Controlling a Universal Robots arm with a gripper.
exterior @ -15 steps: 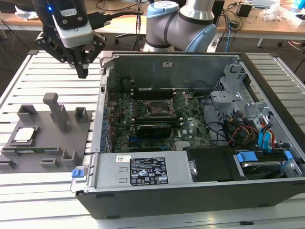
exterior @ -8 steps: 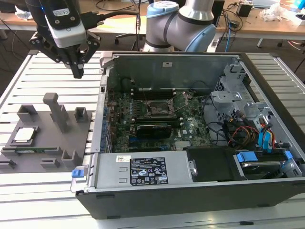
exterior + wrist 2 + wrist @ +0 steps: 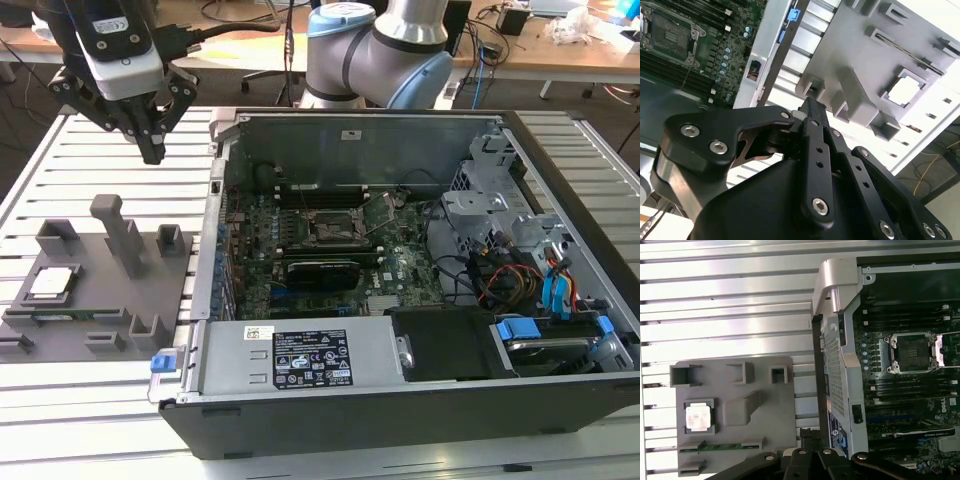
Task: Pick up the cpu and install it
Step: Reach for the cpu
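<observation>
Slatted table (image 3: 60, 190): cpu (image 3: 52, 283) sits apart from raised end effector (image 3: 152, 153).

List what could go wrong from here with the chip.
The end effector hangs off from the chip; tall posts on the grey tray stand near that path, so a low sweep may strike them.
The chip lies close beside a memory stick; an off-centre descent could catch that instead.
The case wall could clip a low carry to the socket.
</observation>
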